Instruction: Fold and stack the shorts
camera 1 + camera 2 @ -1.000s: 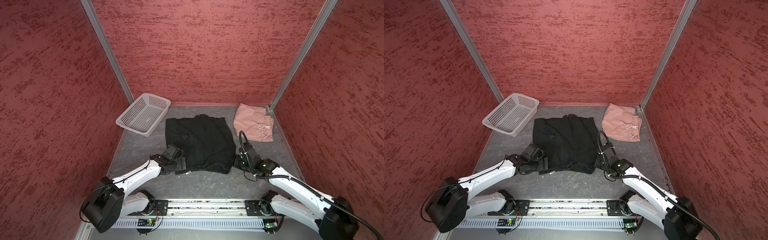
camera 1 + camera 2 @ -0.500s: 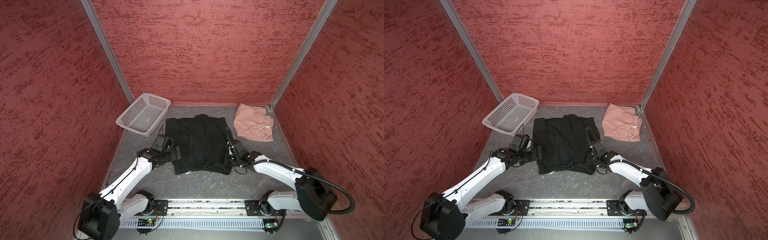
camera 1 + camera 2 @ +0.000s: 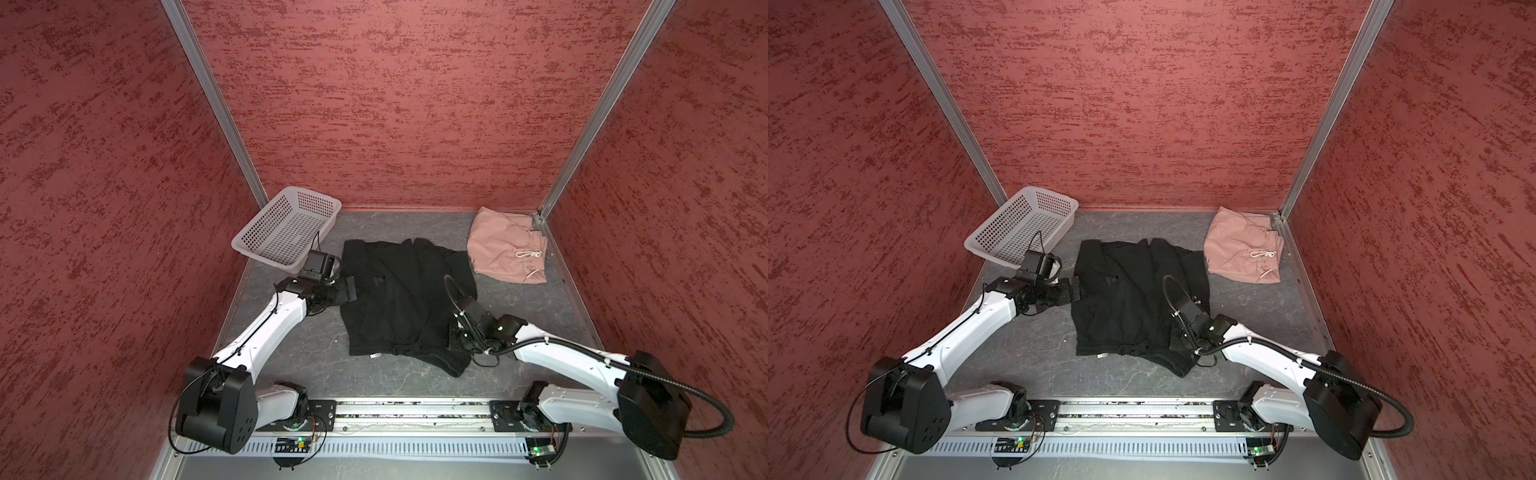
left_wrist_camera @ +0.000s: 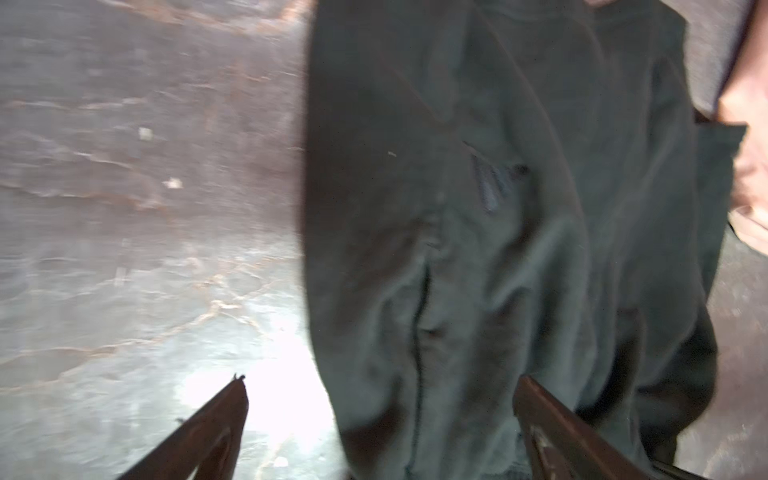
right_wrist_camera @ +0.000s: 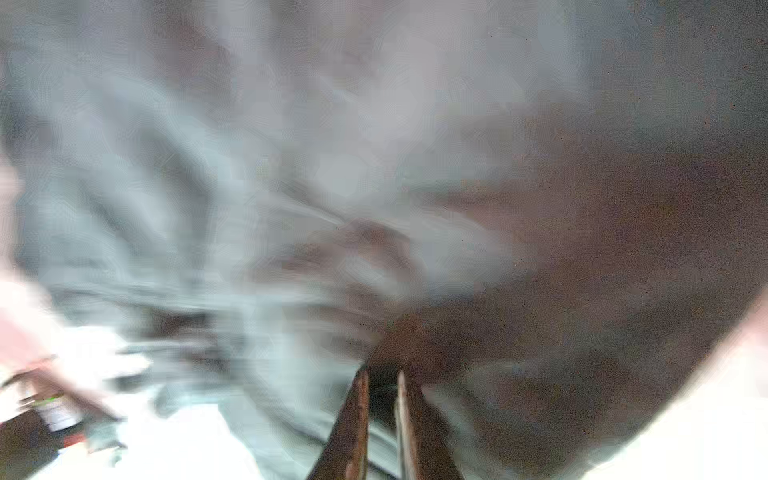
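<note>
Drew right gripper (image 5: 380,376) back along black shorts (image 3: 399,299), fingers nearly together, seemingly pinching cloth, left gripper (image 4: 381,380) fingers spread wide.

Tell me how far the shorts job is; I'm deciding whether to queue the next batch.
Done: the pink shorts lie folded in the far right corner. In hand: the black shorts lie spread out. The left gripper is open at their left edge, and the right gripper is nearly closed, apparently on their near right corner. Left: folding the black pair and stacking the two.
</note>
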Motion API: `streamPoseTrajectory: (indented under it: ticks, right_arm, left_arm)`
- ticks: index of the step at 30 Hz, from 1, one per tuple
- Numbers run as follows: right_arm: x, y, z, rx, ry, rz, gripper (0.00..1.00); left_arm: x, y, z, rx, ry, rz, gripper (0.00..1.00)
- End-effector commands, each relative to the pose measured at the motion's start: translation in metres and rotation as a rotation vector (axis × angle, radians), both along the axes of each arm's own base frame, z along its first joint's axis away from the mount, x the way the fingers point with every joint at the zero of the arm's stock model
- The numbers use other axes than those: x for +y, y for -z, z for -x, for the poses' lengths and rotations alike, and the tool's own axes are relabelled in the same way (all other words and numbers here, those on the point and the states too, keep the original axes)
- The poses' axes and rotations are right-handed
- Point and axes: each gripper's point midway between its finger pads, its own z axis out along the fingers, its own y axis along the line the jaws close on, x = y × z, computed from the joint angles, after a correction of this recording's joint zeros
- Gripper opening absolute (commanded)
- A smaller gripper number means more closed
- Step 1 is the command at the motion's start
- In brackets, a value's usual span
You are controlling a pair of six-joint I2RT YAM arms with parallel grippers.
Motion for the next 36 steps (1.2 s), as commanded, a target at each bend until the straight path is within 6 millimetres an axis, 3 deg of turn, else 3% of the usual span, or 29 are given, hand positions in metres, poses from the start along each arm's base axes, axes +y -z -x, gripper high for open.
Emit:
streamPoseTrajectory:
  ticks: [1, 3, 6, 13, 16, 18, 22, 25, 27, 28, 30, 32, 34, 36]
  right_arm:
    - [0.041, -0.042, -0.039, -0.167, -0.121, -0.050, 0.15]
    - [0.032, -0.028, -0.057, -0.163, -0.115, 0.117, 0.04]
    - [0.032, -0.008, -0.062, -0.118, -0.116, 0.180, 0.00]
    - [0.034, 0.046, -0.030, 0.001, -0.273, 0.283, 0.00]
    - [0.060, 0.058, -0.003, 0.031, -0.395, 0.227, 0.00]
    - [0.088, 0.060, 0.020, 0.036, -0.508, 0.169, 0.00]
    - [0.148, 0.046, 0.048, 0.018, -0.695, 0.018, 0.00]
    - [0.167, 0.019, 0.025, -0.088, -0.709, 0.001, 0.00]
    - [0.169, -0.005, -0.002, -0.164, -0.683, -0.015, 0.14]
    - [0.167, -0.018, -0.015, -0.198, -0.659, -0.031, 0.16]
    - [0.156, -0.041, -0.048, -0.271, -0.580, -0.060, 0.23]
    - [0.132, -0.054, -0.088, -0.325, -0.465, -0.069, 0.27]
    - [0.105, -0.051, -0.123, -0.346, -0.369, -0.050, 0.26]
    - [0.083, -0.036, -0.147, -0.343, -0.320, -0.004, 0.24]
  left_arm:
    - [0.012, -0.005, -0.018, -0.034, -0.005, 0.005, 0.99]
    - [0.008, -0.010, -0.018, -0.035, 0.012, 0.007, 0.99]
    - [0.004, -0.007, 0.001, -0.038, 0.010, 0.025, 0.99]
    - [0.028, -0.007, 0.023, -0.052, -0.071, 0.030, 0.99]
    - [0.035, -0.016, 0.022, -0.085, -0.088, 0.030, 0.99]
    - [0.039, -0.027, 0.021, -0.122, -0.091, 0.033, 0.99]
    - [0.044, -0.036, 0.023, -0.149, -0.093, 0.023, 0.99]
    - [0.046, -0.038, 0.025, -0.142, -0.110, 0.039, 0.99]
    - [0.042, -0.040, 0.022, -0.155, -0.120, 0.077, 0.99]
    - [0.037, -0.040, 0.020, -0.168, -0.117, 0.113, 0.99]
    - [0.028, -0.034, 0.017, -0.168, -0.110, 0.167, 0.99]
    - [0.018, -0.025, 0.015, -0.142, -0.095, 0.178, 0.99]
    - [0.011, -0.017, 0.018, -0.110, -0.066, 0.133, 0.99]
    - [0.005, -0.016, 0.020, -0.101, -0.036, 0.092, 0.99]
